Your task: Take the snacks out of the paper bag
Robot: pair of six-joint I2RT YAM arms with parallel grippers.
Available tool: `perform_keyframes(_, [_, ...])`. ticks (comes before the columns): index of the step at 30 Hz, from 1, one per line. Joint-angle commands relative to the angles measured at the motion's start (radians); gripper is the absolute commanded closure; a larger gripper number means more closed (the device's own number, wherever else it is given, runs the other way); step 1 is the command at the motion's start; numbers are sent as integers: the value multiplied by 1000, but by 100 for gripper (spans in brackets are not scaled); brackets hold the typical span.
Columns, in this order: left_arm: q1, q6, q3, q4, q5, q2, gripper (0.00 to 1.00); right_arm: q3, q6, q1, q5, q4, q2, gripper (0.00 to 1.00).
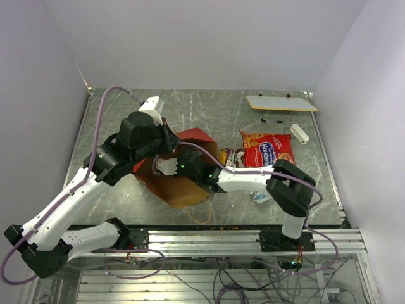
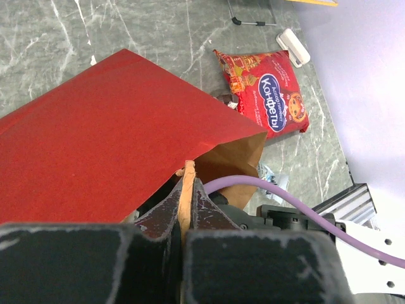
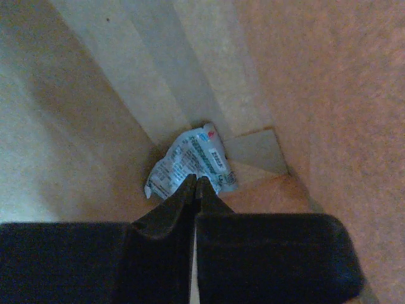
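Foil wrapper [image 3: 190, 163], light, crinkly, likely slippery, lies inside the paper bag [image 2: 107, 139], long axis slanting into the bottom fold; its crumpled edge suits pinching. The right gripper [image 3: 195, 182] is closed at its near edge; the left gripper [image 2: 188, 183] clamps the bag's rim mid worktop [image 1: 215, 111], mouth toward the right edge.

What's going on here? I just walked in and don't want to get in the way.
The left gripper is shut on the paper bag at its mouth, holding it up. The right gripper is deep inside the bag, fingers together right at a silvery wrapper in the bottom corner. Whether it has pinched it is unclear. A red packet and small snacks lie out on the table.
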Motion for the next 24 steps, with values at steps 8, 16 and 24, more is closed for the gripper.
perform_keyframes(8, [10, 10, 28, 10, 11, 5, 93, 111, 29, -5, 277, 36, 153, 96])
perform_keyframes(16, [10, 32, 45, -2, 29, 23, 93, 186, -45, -51, 364, 37, 241, 96])
perform_keyframes(24, [10, 51, 54, 1, 54, 36, 93, 236, -65, -97, 383, 12, 329, 96])
